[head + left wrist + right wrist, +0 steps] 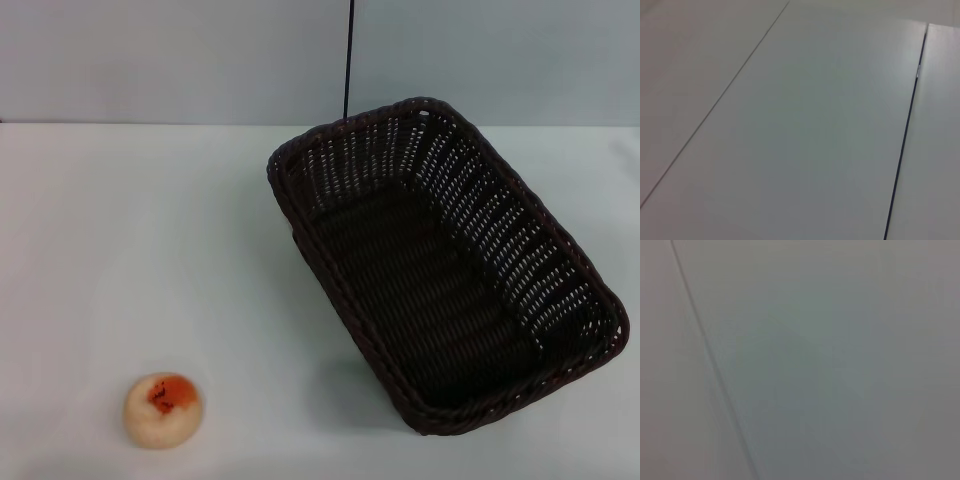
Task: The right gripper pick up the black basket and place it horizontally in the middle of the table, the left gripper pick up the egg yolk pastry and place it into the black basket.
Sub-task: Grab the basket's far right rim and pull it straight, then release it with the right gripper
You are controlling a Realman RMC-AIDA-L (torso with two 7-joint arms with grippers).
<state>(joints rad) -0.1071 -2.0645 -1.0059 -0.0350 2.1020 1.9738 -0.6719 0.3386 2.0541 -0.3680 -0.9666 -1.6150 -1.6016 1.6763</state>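
Observation:
The black basket (pixel 440 262) is a large dark woven wicker basket. It sits on the white table (pixel 150 250) at the right, turned at a slant, with its long side running from the far middle to the near right. It is empty. The egg yolk pastry (pixel 163 408) lies on the table at the near left, its orange-red patch facing up. Neither gripper shows in any view. Both wrist views show only plain pale panels with thin dark seams.
A pale wall (pixel 180 60) stands behind the table, with a thin dark vertical seam (pixel 349 60) above the basket. Bare tabletop lies between the pastry and the basket.

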